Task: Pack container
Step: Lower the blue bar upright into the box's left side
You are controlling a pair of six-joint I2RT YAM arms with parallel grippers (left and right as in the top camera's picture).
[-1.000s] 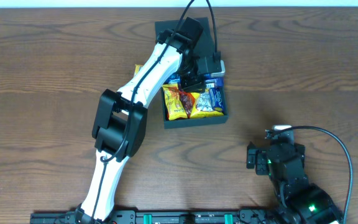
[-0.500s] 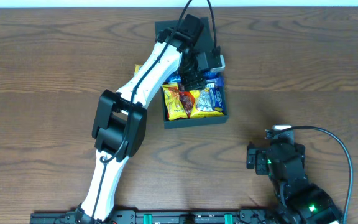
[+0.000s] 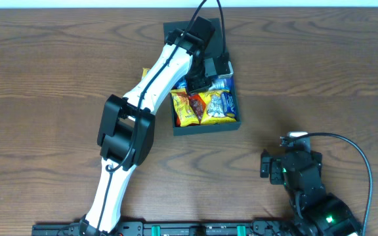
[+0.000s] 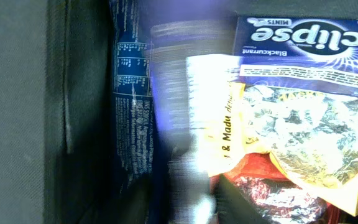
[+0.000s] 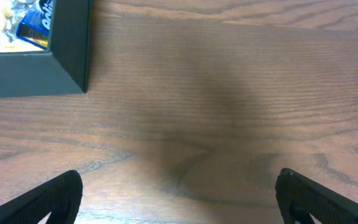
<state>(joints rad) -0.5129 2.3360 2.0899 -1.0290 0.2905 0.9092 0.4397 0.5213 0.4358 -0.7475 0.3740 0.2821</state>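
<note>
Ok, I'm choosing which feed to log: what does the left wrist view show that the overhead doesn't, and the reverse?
Left wrist only: readable print on the Eclipse mints pack. Overhead only: the whole container, the left arm reaching over it, the right arm parked apart on the table. Both: yellow snack packets inside the container.

Robotics lab bench. Plain wood-grain table. The left arm and right arm are based at a black rail along the near edge. A black cable loops off the right arm.
</note>
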